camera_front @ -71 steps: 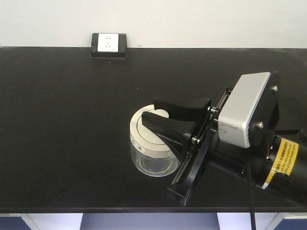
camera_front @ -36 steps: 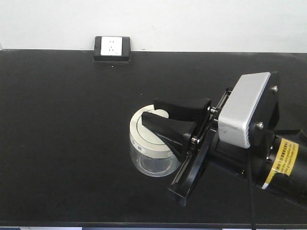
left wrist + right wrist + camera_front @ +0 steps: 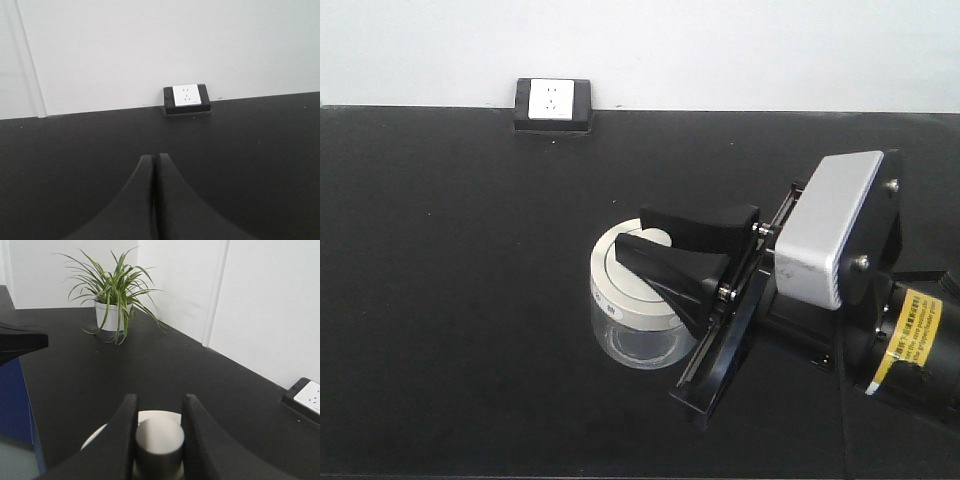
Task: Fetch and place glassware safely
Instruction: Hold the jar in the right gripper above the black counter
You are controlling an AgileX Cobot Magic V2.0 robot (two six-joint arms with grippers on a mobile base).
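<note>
**A:** Since a second ago the white wall socket in its black box [image 3: 553, 103], far beyond the jaws, has slid down the front view. The near edge of the matte black table top [image 3: 440, 300] has dropped out of sight. The right gripper [image 3: 632, 230] and the small squat clear glass jar [image 3: 625, 300], with its round cream-white lid, have kept their place in the picture.

**B:** So the jar travels with the arm?

**A:** I judge so. The jaws pinch the lid's central knob [image 3: 159, 437] from both sides, and the glass body sits under them. Fetching looks done. Setting down and letting go are left. Whether the jar clears the table I cannot tell.

**B:** The other arm?

**A:** The left gripper [image 3: 153, 159] has its jaws pressed together on nothing, with the socket straight ahead of them.

**B:** Any writing?

**A:** A yellow label [image 3: 910, 335] with black print sits on the right arm behind the jaws, too small to read. There are faint dark marks on the white side of the lid, also illegible.
</note>
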